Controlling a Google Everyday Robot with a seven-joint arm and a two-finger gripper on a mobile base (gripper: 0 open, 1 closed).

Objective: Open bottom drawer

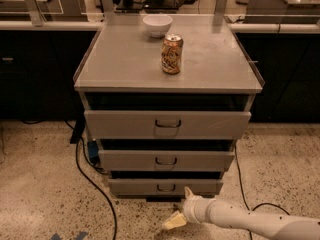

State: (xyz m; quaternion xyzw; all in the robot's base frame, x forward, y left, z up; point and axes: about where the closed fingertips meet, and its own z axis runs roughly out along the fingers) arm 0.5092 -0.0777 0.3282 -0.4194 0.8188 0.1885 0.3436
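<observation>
Your bottom drawer [200,186] sits just above the jaws, its lower edge close over the upper fingertip. Its small pull handle [166,187] is up and slightly left of them. The gripper [180,207] hangs low over the floor [40,199], jaws spread apart and holding nothing. Left of the jaws, a black cable [95,184] crosses the open floor. Far above them, a can [171,53] and a bowl [157,25] stand on the cabinet top [125,64].

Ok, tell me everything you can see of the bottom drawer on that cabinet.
The bottom drawer is the lowest and narrowest of three grey metal-looking fronts, flat, with a small dark pull handle at its centre. It looks shut, a dark gap above it. The gripper sits open just below and right of the handle, not yet gripping it.
</observation>
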